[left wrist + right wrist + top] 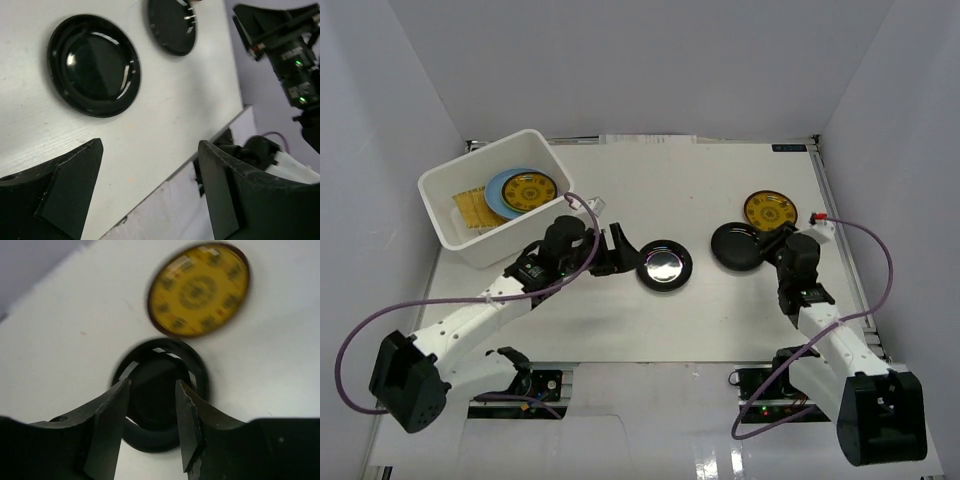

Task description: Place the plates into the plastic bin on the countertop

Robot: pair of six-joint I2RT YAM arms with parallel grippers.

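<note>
Plastic bin [477, 155]: stood at the far left of the bench [720, 180], close to the left wall.
Plates already in the bin: a gold-patterned plate [532, 190] lay on a light blue plate [500, 192], with a woven straw-yellow plate [472, 208] partly under them on the left. Any others beneath were hidden.
Plates left on the bench: three. A glossy black plate [665, 266] lay near the centre, a second black plate [738, 246] to the right, and a second gold-patterned plate [770, 210] just beyond it, rims close or touching.
Left fingers [65, 200]: spread wide and empty, well above the bench just left of the central black plate, facing it.
Right fingers [111, 430]: part-way apart, poised over the right rim of the right black plate. Nothing was pinched between them, and contact with the rim could not be told.
Progress (judged): under way. At least three plates were stowed, three were still to be carried left to the bin, and none was lifted.
</note>
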